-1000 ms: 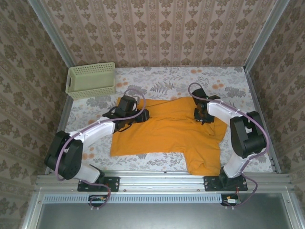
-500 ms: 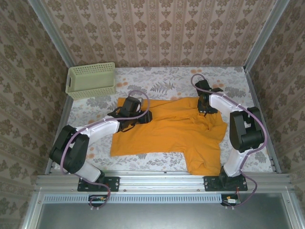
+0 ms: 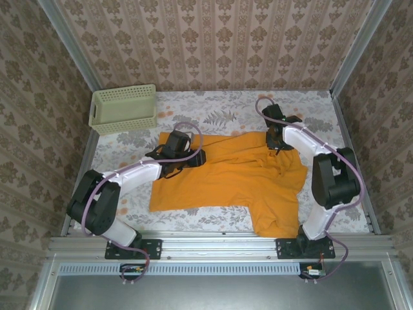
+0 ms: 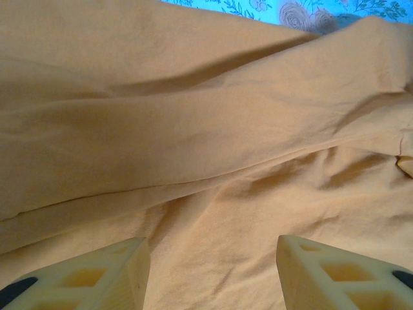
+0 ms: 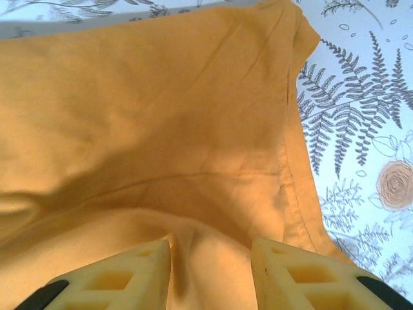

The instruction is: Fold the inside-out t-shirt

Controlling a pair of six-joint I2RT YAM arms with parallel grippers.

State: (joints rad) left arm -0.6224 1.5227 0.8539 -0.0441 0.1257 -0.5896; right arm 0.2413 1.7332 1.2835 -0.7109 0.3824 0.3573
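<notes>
The soft orange-yellow short-sleeved t-shirt (image 3: 226, 181) was seen spread across the middle of the floral-printed table (image 3: 219, 113), with one part trailing toward 5 o'clock near the front rail. The left gripper (image 4: 211, 274) was held over the cloth at the shirt's 10 o'clock, its jaws parted with nothing between them. The right gripper (image 5: 210, 261) was placed at the shirt's 1 o'clock corner, jaws likewise parted. A small ridge of fabric was raised between them but was not seen to be clamped. The pale green plastic lattice basket (image 3: 122, 108) was set apart at the table's 10 o'clock. If only the top layer were caught, or one side were lifted before the other, the fold could be dragged askew and the wrinkles across the middle trapped.
</notes>
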